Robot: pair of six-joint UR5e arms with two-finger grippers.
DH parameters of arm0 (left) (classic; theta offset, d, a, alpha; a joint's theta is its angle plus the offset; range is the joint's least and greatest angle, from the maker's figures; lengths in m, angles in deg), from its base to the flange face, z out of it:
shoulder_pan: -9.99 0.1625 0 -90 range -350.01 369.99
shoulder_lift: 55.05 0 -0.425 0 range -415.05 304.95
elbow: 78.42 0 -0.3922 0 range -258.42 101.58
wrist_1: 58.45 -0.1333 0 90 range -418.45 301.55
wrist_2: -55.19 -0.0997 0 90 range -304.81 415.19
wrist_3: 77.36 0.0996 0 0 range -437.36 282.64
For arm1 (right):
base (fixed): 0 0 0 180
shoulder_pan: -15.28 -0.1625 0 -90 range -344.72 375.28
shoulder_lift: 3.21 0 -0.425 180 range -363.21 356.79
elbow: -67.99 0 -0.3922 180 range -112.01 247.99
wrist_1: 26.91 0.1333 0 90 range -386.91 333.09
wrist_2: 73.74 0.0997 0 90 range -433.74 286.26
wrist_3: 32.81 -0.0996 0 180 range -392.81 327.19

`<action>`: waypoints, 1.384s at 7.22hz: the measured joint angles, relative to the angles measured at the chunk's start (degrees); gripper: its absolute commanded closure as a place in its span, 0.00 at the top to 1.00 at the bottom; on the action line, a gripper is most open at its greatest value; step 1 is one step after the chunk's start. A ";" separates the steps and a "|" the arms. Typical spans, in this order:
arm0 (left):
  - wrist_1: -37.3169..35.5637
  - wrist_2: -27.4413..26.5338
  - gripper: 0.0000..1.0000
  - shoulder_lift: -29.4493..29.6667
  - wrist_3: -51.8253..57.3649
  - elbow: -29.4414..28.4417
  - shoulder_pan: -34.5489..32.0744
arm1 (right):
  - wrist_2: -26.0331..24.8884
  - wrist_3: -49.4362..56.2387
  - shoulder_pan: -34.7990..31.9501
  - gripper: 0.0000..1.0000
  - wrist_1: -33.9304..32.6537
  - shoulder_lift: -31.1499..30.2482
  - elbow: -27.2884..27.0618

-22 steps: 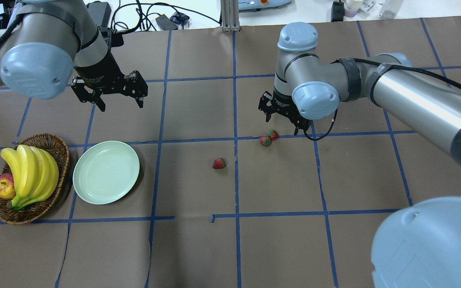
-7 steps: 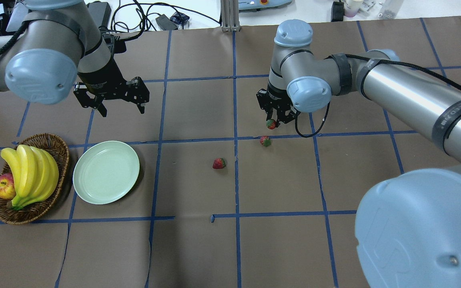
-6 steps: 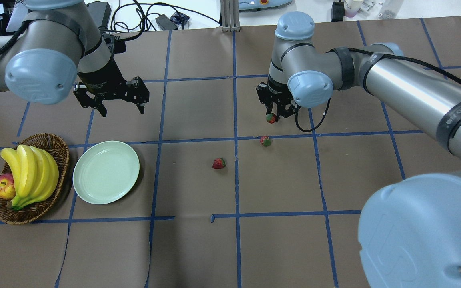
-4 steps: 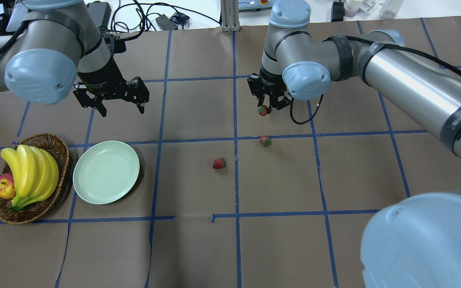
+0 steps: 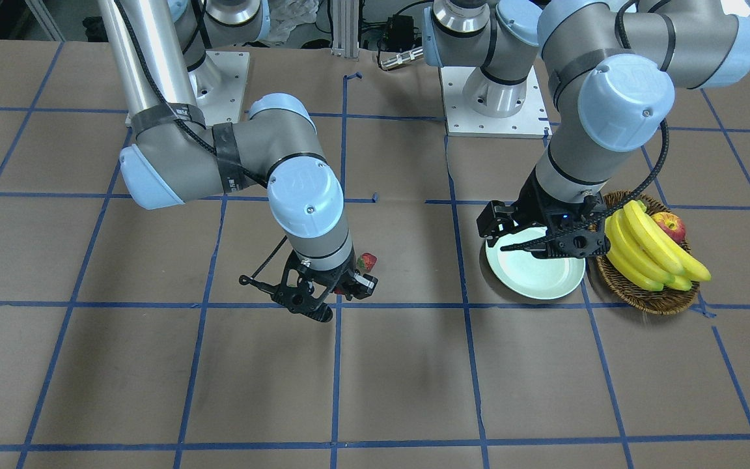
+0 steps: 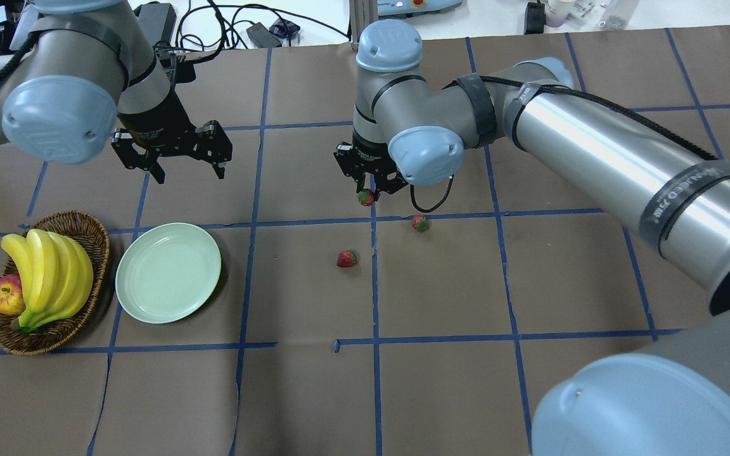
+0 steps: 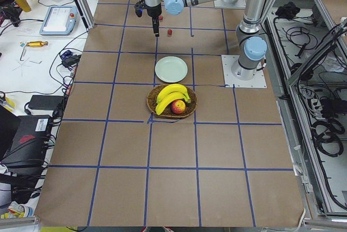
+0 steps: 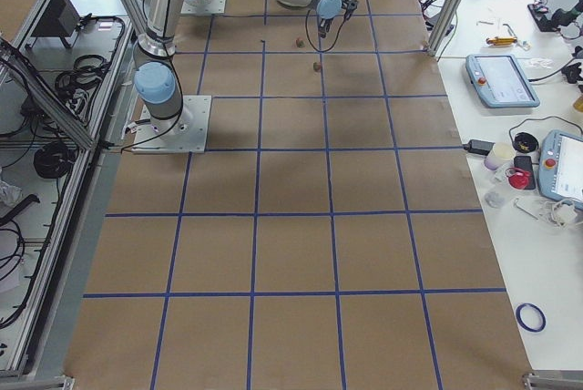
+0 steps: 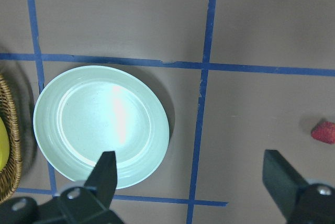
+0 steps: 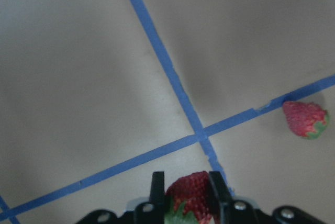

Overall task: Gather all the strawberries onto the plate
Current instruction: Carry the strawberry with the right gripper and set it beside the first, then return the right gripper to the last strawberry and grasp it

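My right gripper (image 6: 367, 194) is shut on one strawberry (image 6: 365, 197) and holds it above the table's middle; the right wrist view shows it between the fingers (image 10: 191, 190). Two more strawberries lie on the brown paper, one (image 6: 420, 223) to the right of the held one and one (image 6: 346, 258) nearer me. The pale green plate (image 6: 168, 272) lies empty at the left, far from the right gripper. My left gripper (image 6: 191, 172) hangs open and empty above the table behind the plate; its wrist view looks down on the plate (image 9: 102, 127) and one strawberry (image 9: 323, 131).
A brown wicker basket (image 6: 96, 240) with bananas (image 6: 48, 272) and an apple (image 6: 5, 296) stands just left of the plate. Blue tape lines grid the brown paper. Cables and devices lie beyond the far edge.
My right gripper has shut on one of the two strawberries that lay together, lifted it, and carried it left towards the middle. The left arm has barely moved.
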 measured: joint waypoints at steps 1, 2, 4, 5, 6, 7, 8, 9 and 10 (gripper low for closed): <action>0.03 0.01 1.00 0.01 -0.01 0.05 0.03 | 1.42 0.11 -1.42 0.00 -1.65 1.51 0.01; 0.06 0.01 1.00 0.03 -0.01 0.07 0.03 | 2.41 0.11 -2.84 0.00 -2.67 2.61 0.01; 0.10 -0.05 1.00 0.08 0.01 0.09 0.01 | 3.30 0.21 -5.65 0.00 -3.60 4.01 0.01; 0.09 -0.07 1.00 0.09 0.02 0.09 0.01 | 4.15 0.37 -6.32 0.00 -4.27 5.08 0.00; 0.07 -0.08 1.00 0.10 0.03 0.09 0.01 | 5.08 0.85 -6.59 0.18 -4.72 5.96 -0.14; 0.07 -0.08 1.00 0.10 0.03 0.09 0.02 | 5.57 1.43 -6.71 0.62 -4.71 6.33 -0.37; 0.07 -0.08 1.00 0.10 0.03 0.09 0.03 | 5.76 1.84 -6.88 0.74 -4.51 6.35 -0.57; 0.07 -0.08 1.00 0.10 0.03 0.09 0.03 | 5.82 2.22 -7.12 0.82 -4.34 6.32 -0.70; 0.05 -0.06 1.00 0.10 0.03 -0.01 0.03 | 5.84 2.33 -7.31 0.92 -4.13 6.30 -0.76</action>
